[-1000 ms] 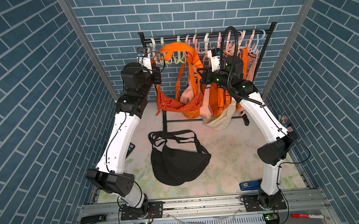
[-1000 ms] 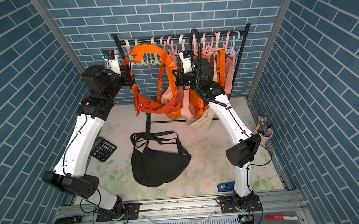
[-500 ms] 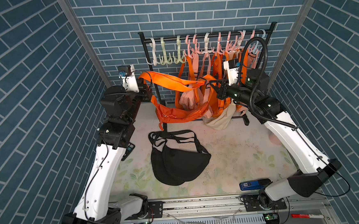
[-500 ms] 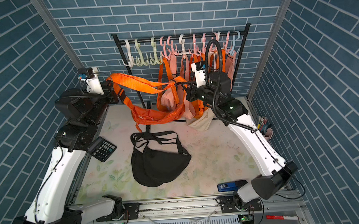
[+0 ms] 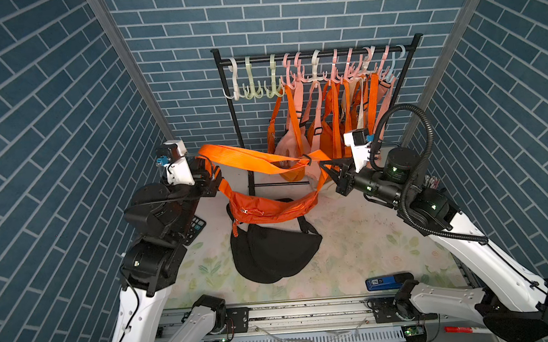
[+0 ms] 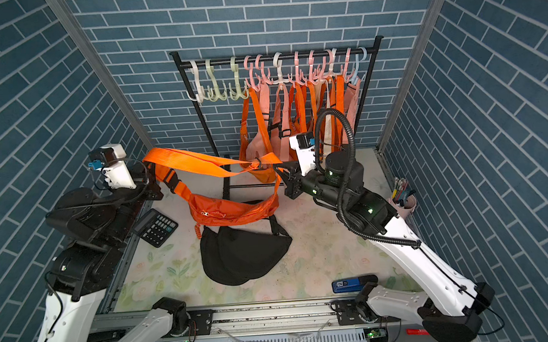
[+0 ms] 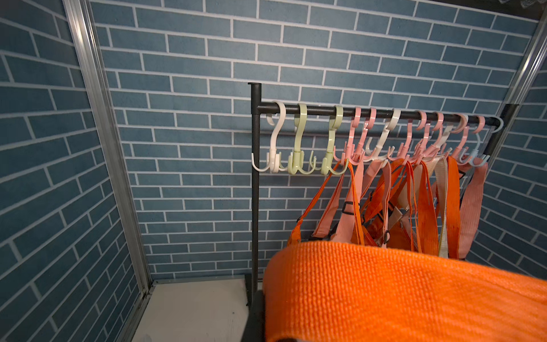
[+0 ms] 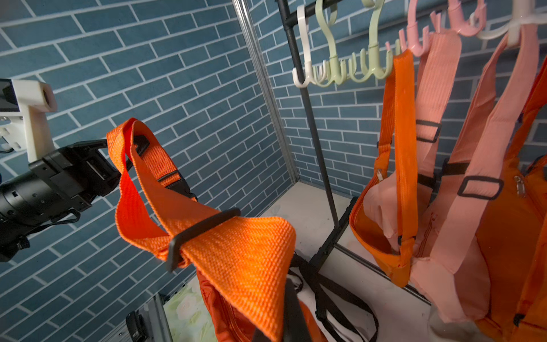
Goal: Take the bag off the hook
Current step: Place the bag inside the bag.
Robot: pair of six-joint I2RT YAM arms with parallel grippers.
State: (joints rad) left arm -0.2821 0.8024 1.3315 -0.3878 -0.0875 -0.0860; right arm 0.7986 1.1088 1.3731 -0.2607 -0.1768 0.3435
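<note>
Orange bag (image 5: 270,208) off the hooks (image 5: 253,90) of the rack (image 5: 234,122) — slung in mid-air between both arms, above the black bag (image 5: 274,253) on the table (image 5: 368,237). Left gripper (image 5: 210,179) clamped tight on one end of the strap (image 5: 242,157); right gripper (image 5: 326,167) pinched closed on the other end, beside the buckle.

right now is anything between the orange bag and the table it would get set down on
yes: the black bag lies on the table right under the orange bag, which hangs by its strap from the left fingers and right fingers, clear of the hooks
</note>
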